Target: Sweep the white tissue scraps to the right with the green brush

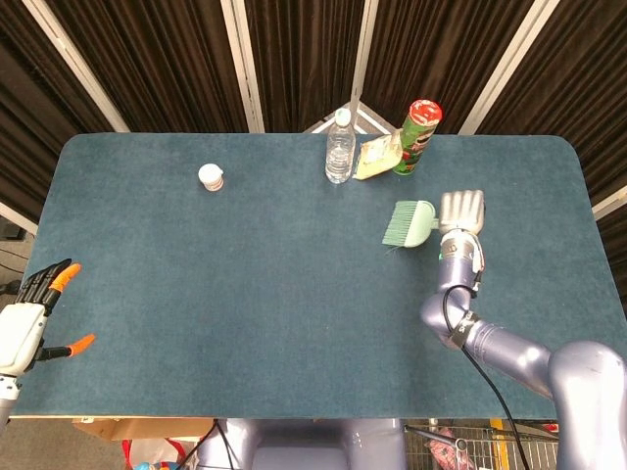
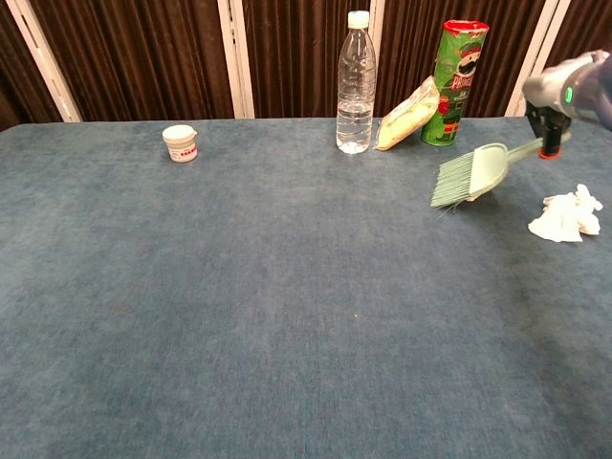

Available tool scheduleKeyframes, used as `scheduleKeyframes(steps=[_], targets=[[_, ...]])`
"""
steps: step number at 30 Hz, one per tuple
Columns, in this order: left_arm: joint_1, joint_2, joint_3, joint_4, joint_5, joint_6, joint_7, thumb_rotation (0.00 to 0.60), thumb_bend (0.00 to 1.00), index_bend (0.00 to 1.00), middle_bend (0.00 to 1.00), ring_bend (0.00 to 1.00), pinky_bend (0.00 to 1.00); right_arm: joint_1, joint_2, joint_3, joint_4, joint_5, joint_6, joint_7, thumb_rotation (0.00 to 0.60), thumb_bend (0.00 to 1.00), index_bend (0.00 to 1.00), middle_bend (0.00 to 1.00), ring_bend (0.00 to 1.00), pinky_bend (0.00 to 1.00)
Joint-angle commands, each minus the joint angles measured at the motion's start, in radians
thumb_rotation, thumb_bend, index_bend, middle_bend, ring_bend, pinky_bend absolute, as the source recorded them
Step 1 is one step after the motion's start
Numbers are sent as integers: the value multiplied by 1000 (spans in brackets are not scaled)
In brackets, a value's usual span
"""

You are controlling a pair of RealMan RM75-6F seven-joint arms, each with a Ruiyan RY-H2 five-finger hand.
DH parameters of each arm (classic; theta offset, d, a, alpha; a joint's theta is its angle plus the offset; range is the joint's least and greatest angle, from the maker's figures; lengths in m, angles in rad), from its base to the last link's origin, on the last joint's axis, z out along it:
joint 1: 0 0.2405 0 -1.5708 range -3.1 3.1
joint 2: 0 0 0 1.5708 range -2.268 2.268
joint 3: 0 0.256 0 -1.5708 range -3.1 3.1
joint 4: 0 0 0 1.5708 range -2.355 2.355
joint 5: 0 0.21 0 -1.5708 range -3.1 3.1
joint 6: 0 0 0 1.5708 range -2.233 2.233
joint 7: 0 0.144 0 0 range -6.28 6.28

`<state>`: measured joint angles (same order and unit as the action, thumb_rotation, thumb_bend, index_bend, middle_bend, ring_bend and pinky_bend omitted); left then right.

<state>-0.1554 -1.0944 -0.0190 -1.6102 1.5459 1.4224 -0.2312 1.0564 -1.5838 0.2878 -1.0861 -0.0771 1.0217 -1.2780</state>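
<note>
My right hand (image 1: 461, 210) grips the handle of the green brush (image 1: 408, 221), which points left with its bristles low over the table. In the chest view the brush (image 2: 468, 176) slants down to the left from that hand (image 2: 553, 113). A crumpled white tissue scrap (image 2: 566, 215) lies on the blue cloth to the right of the brush. A smaller scrap seen earlier is hidden behind the brush head. In the head view my right arm covers the scraps. My left hand (image 1: 29, 321) hangs open off the table's front left corner, holding nothing.
At the back of the table stand a water bottle (image 1: 339, 147), a yellow snack bag (image 1: 376, 158) and a green chips can (image 1: 417, 135). A small white jar (image 1: 211, 176) sits at the back left. The table's right edge (image 1: 594, 211) is well away from the scraps.
</note>
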Motion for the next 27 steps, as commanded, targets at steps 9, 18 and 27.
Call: scheduleKeyframes(steps=[9, 18, 27], targets=[[-2, 3, -5, -3, 2, 6, -7, 600, 0, 0, 0, 0, 17, -46, 98, -29, -61, 59, 95, -100, 600, 616, 758, 1000, 1000, 884], [-1, 3, -4, -7, 13, 19, -10, 600, 0, 0, 0, 0, 16, -83, 286, -26, -310, 38, 248, -138, 600, 616, 758, 1000, 1000, 884], [4, 3, -2, -8, 21, 32, -12, 600, 0, 0, 0, 0, 17, -128, 434, 0, -552, -28, 302, -56, 600, 617, 758, 1000, 1000, 884]])
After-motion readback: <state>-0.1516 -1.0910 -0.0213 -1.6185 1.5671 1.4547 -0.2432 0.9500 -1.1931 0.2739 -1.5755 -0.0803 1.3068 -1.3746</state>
